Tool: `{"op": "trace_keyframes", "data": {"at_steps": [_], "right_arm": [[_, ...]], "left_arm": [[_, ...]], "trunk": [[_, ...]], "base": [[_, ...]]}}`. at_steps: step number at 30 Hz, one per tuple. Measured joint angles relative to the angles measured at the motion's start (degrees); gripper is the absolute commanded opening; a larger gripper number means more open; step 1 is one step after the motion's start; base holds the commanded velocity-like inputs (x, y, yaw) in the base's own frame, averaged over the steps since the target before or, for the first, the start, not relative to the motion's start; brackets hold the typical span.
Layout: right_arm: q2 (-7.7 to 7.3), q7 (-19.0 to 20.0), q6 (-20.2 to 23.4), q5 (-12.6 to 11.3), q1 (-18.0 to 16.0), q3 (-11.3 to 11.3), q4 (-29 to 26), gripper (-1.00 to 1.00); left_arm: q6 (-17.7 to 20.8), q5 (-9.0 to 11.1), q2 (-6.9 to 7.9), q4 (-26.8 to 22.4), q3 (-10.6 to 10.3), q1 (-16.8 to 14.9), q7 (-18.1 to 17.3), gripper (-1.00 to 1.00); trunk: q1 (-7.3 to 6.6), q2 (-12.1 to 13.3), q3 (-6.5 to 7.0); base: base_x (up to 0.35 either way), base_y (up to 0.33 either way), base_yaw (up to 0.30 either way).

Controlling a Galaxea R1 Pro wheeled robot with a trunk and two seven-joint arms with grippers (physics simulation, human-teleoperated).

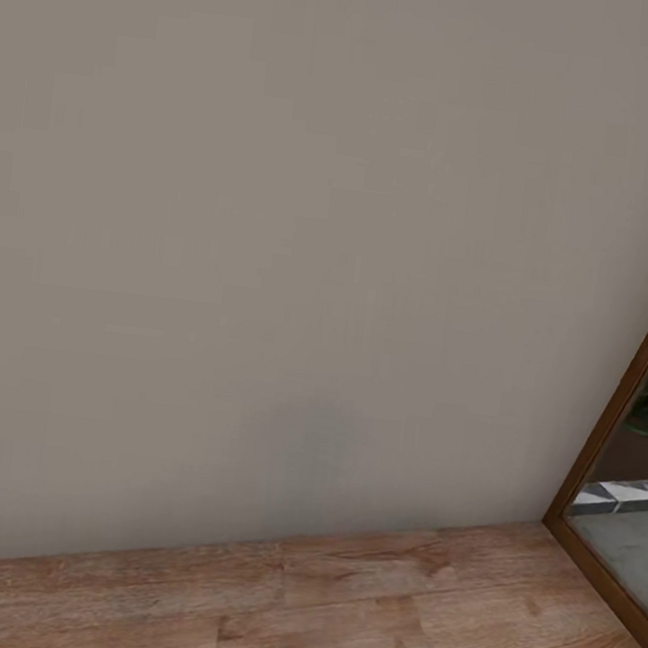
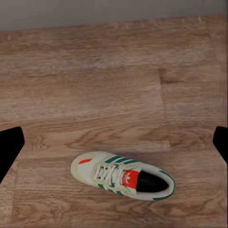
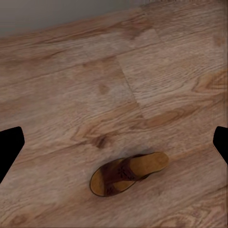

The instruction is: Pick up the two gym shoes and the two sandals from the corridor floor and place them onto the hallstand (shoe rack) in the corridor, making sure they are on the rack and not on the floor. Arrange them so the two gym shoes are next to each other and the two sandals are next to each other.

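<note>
both grippers spread wide, left above a gym shoe (image 2: 122, 176), right above a sandal (image 3: 128, 174).

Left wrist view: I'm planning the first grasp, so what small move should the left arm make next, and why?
Probably lower the left gripper toward the gym shoe and centre over it. The jaws stand wide open with nothing between them, and the shoe lies upright on the wood floor, apart from both fingertips. The right wrist view likewise shows a brown sandal lying ungrasped.
</note>
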Motion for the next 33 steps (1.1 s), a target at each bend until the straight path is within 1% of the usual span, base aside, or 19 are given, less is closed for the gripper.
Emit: {"op": "trace_keyframes", "data": {"at_steps": [22, 26, 33], "right_arm": [[0.00, -0.07, 0.05, 0.00, 0.00, -0.11, 0.00, 1.00], [0.00, -0.07, 0.06, 0.00, -0.01, -0.09, 0.01, 1.00], [0.00, -0.07, 0.01, 0.00, -0.02, -0.09, 0.02, 1.00]], "left_arm": [[-0.01, 0.00, 0.04, 0.00, 0.07, 0.00, 0.00, 1.00], [-0.04, 0.00, 0.05, -0.01, 0.09, 0.01, 0.00, 1.00], [-0.06, 0.00, 0.05, -0.02, 0.10, 0.02, 0.00, 1.00]], "trunk": [[0.01, 0.00, 0.00], [0.00, 0.00, 0.00], [0.00, 0.00, 0.00]], "base": [[0.007, -0.266, 0.001], [0.039, -0.267, 0.149], [0.082, -0.268, 0.247]]}}
